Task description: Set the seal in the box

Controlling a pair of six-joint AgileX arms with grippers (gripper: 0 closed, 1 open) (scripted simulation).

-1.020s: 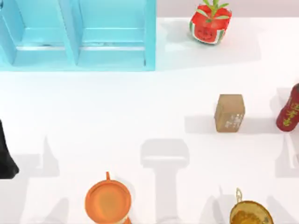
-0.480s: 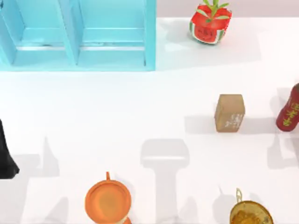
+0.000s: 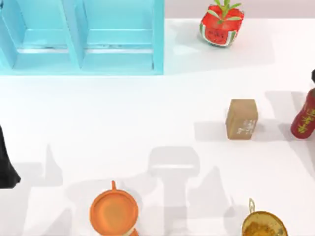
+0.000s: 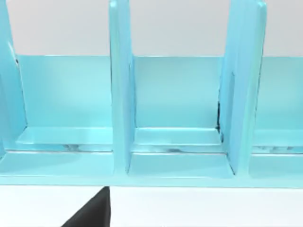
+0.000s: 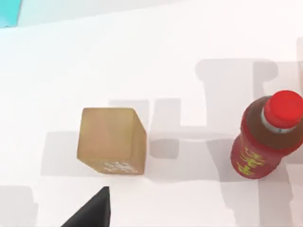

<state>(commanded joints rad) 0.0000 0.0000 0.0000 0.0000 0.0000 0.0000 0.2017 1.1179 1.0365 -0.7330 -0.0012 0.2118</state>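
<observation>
Seal (image 3: 242, 119) sits on the table (image 3: 123, 113), right of centre, standing free with nothing touching it. Tan-brown block, only slightly taller than wide; its long axis runs roughly toward and away from the top view's bottom edge, with a slight skew. Plain face is up. The face with faint whitish markings points toward the table's near edge, and it shows low on the block in the right wrist view (image 5: 112, 140).

Box (image 3: 81, 37) is the light-blue open unit at the far left of the table, split by upright dividers into compartments. In the left wrist view (image 4: 177, 161) the compartments are seen from the front. Seal and box are well apart.

Red bottle with yellow characters (image 3: 304, 117) stands at the right edge, near the seal but not touching; the right wrist view (image 5: 267, 137) has it upright with a red cap. Watermelon-patterned pot (image 3: 221, 24) with a green plant is at the far edge, beyond the seal. Orange cup (image 3: 113, 212) and a golden bowl (image 3: 264, 226) sit at the near edge.

Table is plain white and carries soft grey arm shadows. Pale wall behind the box.

Left arm (image 3: 7, 162) is a dark shape at the left edge. Jaws: cannot tell for either arm.
</observation>
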